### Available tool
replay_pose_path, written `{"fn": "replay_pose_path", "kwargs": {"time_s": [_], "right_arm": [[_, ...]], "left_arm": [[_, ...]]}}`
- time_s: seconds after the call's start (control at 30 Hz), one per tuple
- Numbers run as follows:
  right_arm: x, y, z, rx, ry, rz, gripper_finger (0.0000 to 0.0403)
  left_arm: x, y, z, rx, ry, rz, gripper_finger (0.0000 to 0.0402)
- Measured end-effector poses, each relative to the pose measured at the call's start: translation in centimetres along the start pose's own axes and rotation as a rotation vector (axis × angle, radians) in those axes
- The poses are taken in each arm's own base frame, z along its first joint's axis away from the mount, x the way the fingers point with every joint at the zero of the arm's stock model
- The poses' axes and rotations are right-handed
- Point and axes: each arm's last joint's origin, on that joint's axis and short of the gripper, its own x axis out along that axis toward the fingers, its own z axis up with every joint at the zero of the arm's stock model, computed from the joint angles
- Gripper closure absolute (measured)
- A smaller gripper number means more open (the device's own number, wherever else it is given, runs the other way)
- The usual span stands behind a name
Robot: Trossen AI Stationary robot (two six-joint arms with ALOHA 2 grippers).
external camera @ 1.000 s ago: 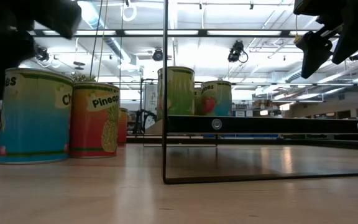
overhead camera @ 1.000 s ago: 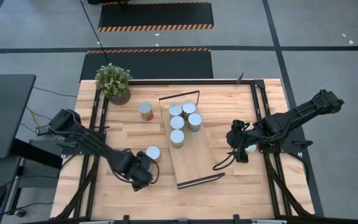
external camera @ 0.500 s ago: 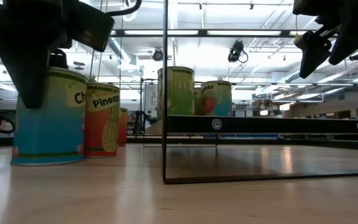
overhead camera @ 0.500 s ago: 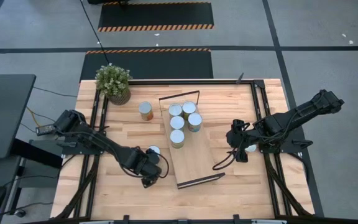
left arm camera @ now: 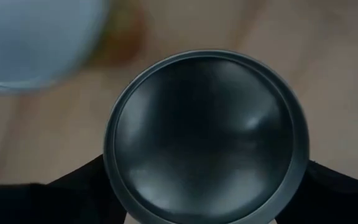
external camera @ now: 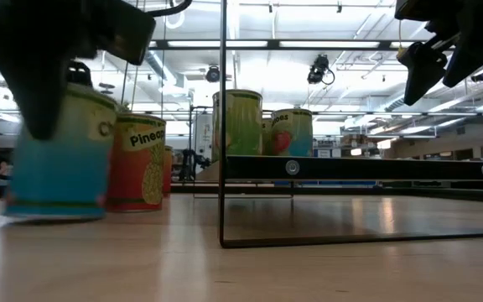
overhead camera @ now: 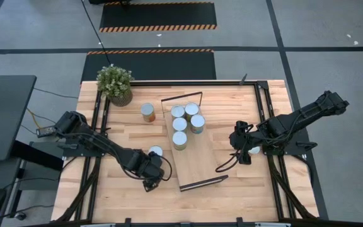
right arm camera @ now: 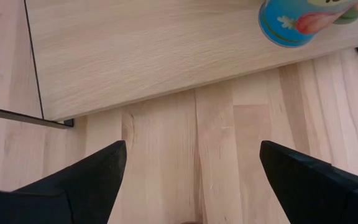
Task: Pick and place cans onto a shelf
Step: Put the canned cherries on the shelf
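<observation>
A can with a silvery top (overhead camera: 155, 151) and a blue and green label (external camera: 57, 155) stands on the table left of the shelf (overhead camera: 197, 164). My left gripper (overhead camera: 151, 169) is over it, and the can's top (left arm camera: 204, 137) fills the left wrist view. Several cans (overhead camera: 179, 125) stand on the shelf's far half. One can (overhead camera: 147, 112) stands on the table near the plant. Another can (overhead camera: 254, 150) stands by my right gripper (overhead camera: 241, 150), which hangs open and empty above the table right of the shelf. My left gripper comes from above, pointing down, with one finger (left arm camera: 73, 190) on each of two opposite sides of the can, just below its top rim (left arm camera: 114, 168). The can looks slightly tilted in the low view. I cannot tell whether its bottom is on the table.
A potted plant (overhead camera: 115, 82) stands at the table's far left corner. The shelf's black wire frames (overhead camera: 201, 183) stand up at its short ends. An orange pineapple can (external camera: 137, 159) shows just behind the held can in the low view.
My left gripper has moved toward the table's right and far side and closed in over the can beside the shelf. In the low view the can has shifted a little sideways and now shows blurred and slightly tilted.
</observation>
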Motion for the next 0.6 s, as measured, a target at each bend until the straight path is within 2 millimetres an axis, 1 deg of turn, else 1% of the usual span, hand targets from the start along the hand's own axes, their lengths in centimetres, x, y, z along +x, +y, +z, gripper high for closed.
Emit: {"fn": "replay_pose_path", "kwargs": {"time_s": [0.07,0.17,0.3,0.4,0.47,0.6], "right_arm": [[0.0,0.0,0.0,0.0,0.0,0.0,0.0025],[0.0,0.0,0.0,0.0,0.0,0.0,0.0025],[0.0,0.0,0.0,0.001,0.0,0.0,0.0026],[0.0,0.0,0.0,-0.002,0.0,0.0,0.0026],[0.0,0.0,0.0,-0.003,0.0,0.0,0.0025],[0.0,0.0,0.0,-0.005,0.0,0.0,0.0025]], "left_arm": [[-0.7,-0.6,0.2,0.022,0.022,-0.055,0.0103],[-2.4,-1.7,0.9,0.052,0.019,-0.14,0.0103],[-5.5,-2.8,2.3,0.095,-0.076,-0.192,0.0103],[-7.6,-2.9,3.4,0.122,-0.184,-0.16,0.0103],[-8.6,-2.6,4.3,0.133,-0.256,-0.13,0.0103],[-9.4,-1.6,5.9,0.154,-0.312,-0.085,0.0102]]}}
